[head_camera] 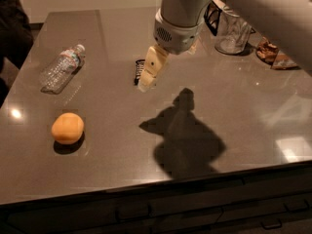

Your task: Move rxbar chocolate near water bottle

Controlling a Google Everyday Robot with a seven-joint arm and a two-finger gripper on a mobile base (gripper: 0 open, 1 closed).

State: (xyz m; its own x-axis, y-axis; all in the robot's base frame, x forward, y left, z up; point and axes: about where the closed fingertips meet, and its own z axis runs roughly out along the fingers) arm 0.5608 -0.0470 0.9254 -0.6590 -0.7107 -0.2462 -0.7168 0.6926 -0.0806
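The rxbar chocolate [139, 70] is a small black wrapped bar lying flat on the grey table [112, 169], mostly hidden behind the gripper's pale fingers [155, 65]. The gripper [148, 84] hangs from the grey arm just in front of and above the bar, pointing down and left. The water bottle [61, 68] is a clear crinkled bottle with a white cap, lying on its side at the left of the table, well left of the bar.
A round orange fruit [68, 128] sits front left. A clear cup with a dark handle [230, 30] and a jar of brown snacks stand at the back right. The table's front edge runs along the bottom.
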